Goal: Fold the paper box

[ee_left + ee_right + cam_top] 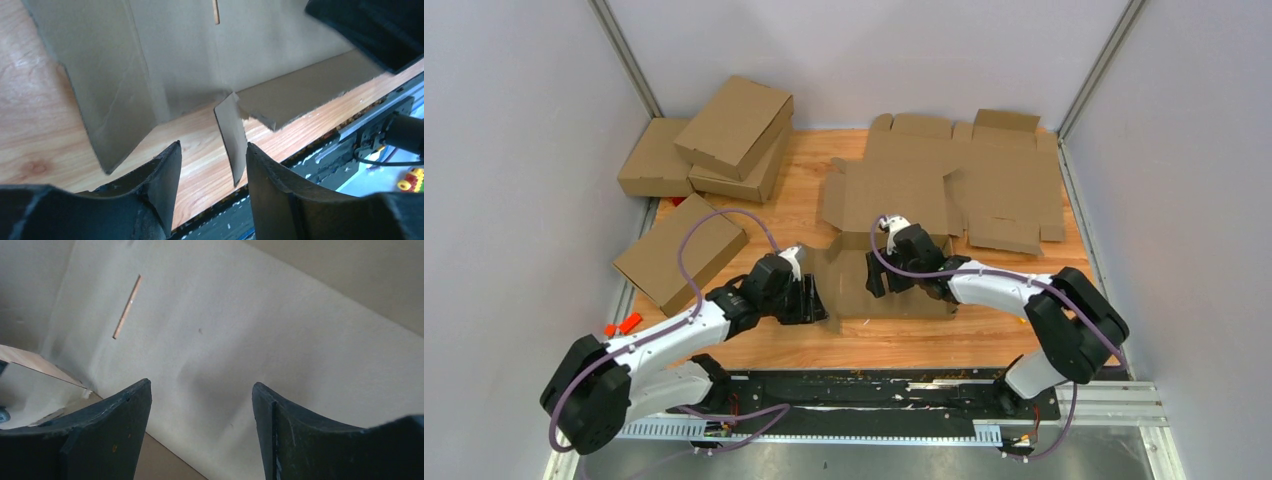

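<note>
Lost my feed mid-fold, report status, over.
Left gripper open, corner tab between its fingers. Right gripper open over paper box panel. Box partly folded. Other boxes far left, apart.

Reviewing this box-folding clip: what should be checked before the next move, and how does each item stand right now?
1. Left gripper open: ok, jaws apart.
2. Corner tab in its gap: ok, standing upright, unclamped.
3. Right gripper open: ok, nothing between its jaws.
4. Right gripper touching the paper box: cannot tell.
5. Folding of the paper box finished: not ok, far panel lies flat.
</note>
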Motion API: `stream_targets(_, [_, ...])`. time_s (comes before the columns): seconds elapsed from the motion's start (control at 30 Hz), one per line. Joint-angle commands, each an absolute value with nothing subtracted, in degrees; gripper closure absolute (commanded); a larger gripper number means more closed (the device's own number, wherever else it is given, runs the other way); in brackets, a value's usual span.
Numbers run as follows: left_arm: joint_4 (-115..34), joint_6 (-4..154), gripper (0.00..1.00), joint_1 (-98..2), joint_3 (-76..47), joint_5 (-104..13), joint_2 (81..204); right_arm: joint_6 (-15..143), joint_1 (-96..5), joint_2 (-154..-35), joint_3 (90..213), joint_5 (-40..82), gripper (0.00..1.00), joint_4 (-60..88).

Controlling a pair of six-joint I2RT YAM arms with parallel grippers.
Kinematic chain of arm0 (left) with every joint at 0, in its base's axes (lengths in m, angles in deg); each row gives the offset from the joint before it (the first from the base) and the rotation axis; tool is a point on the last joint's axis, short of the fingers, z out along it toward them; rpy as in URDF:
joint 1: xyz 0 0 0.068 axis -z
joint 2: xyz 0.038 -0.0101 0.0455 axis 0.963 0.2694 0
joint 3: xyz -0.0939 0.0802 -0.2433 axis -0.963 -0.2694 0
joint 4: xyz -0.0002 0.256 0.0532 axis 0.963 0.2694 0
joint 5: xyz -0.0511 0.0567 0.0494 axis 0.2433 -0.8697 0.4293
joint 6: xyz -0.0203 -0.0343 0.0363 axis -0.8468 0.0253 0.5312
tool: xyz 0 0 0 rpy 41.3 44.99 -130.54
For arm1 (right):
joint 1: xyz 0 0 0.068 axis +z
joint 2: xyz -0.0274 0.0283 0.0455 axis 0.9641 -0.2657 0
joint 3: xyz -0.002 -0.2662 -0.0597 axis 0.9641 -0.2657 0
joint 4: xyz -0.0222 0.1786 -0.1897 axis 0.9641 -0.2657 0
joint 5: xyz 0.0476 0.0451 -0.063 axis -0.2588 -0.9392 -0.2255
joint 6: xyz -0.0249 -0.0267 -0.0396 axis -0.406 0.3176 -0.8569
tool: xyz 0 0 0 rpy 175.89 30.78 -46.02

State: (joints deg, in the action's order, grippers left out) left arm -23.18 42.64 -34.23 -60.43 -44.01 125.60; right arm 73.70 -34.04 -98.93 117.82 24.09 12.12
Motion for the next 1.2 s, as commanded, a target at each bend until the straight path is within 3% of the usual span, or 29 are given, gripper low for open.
stream_targets(0.0, [-33.37, 39.48, 0.44, -34.2, -59.87, -43.29, 129.21, 74.5, -31.74, -101.95, 119.93, 25.15, 0.27, 12.88])
stream_targets(0.1, [-36.98, 39.09, 0.53, -34.2, -60.25, -44.17, 131.0, 74.43, -30.48, -103.79, 120.16, 25.22, 0.29, 13.08])
stream_targets(0.2, [-38.37, 39.91, 0.84, -34.21, -60.0, -44.35, 132.21, 74.05, -30.02, -105.97, 121.3, 25.16, 0.36, 12.02])
stream_targets(0.27, [-38.38, 40.91, 0.99, -34.21, -59.59, -44.79, 132.56, 73.78, -29.87, -106.99, 121.86, 25.29, 0.41, 11.0])
stream_targets(0.47, [-34.47, 48.15, 1.0, -34.21, -56.73, -48.11, 130.55, 73.28, -29.6, -108.58, 122.14, 26.46, 0.67, 9.12])
stream_targets(0.57, [-33.35, 52.58, 1.0, -34.2, -55.74, -49.96, 129.53, 73.03, -29.44, -109.69, 122.54, 26.43, 0.73, 8.24])
stream_targets(0.97, [-34.37, 48.82, 1.0, -34.21, -55.31, -56.2, 130.5, 71.77, -27.55, -111.76, 123.57, 27.09, 0.75, 6.68])
stream_targets(1.17, [-27.48, 49.31, 1.0, -34.21, -51.32, -61.74, 130.72, 71.41, -27.31, -111.72, 123.53, 27.26, 0.75, 6.57])
